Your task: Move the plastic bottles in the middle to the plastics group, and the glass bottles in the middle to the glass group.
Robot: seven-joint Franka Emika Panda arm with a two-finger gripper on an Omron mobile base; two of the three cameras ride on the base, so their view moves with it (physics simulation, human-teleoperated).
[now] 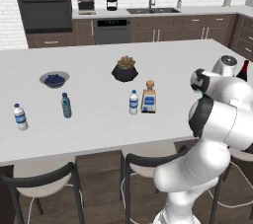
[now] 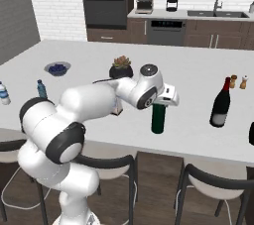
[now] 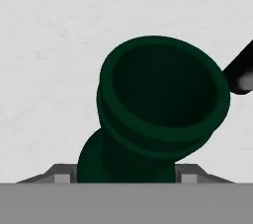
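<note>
The bench (image 2: 198, 120) is a wide white island. On it, near the front edge toward the right end, the dark green wine bottle (image 2: 158, 118) is standing upright. The claw (image 2: 167, 97) is placed over its neck. In the hand view the bottle mouth is seen very close, with the neck between the two finger bases, so the claw is judged to be clamped on the dark green wine bottle, although the contact itself cannot be seen clearly.

A risk is judged here: the bottle is tall and held only high on the neck, so it could swing or slip if it is carried fast, and it could be knocked against the black wine bottle with red neck (image 2: 221, 102), which stands further right.

The green bottle looks smooth, dark and narrow.

The squat square clear bottle (image 1: 148, 98) and the small clear water bottle (image 1: 133, 102) are standing together in the middle of the bench.
</note>
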